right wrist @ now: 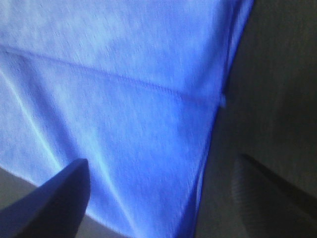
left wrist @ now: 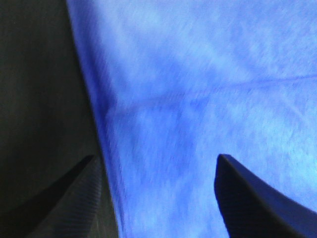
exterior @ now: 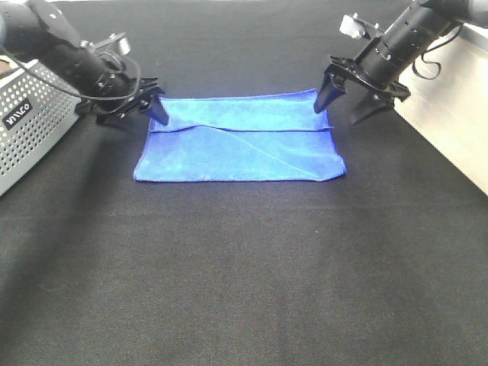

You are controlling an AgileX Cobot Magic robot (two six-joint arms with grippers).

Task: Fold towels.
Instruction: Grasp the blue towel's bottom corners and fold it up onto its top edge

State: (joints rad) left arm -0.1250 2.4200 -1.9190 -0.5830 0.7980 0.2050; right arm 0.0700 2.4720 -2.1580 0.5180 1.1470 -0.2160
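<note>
Well, left pincer [exterior: 137, 116] and right pincer [exterior: 338, 114] gape astride far towel [exterior: 240, 149] corners.

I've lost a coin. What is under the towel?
The black table shows around the towel, so it lies on that; anything beneath it, or between its folded layers, is covered.

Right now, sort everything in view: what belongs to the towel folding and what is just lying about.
Job: blue towel, left pincer, right pincer, both open.
Lying about: perforated grey box, pale panel.
</note>
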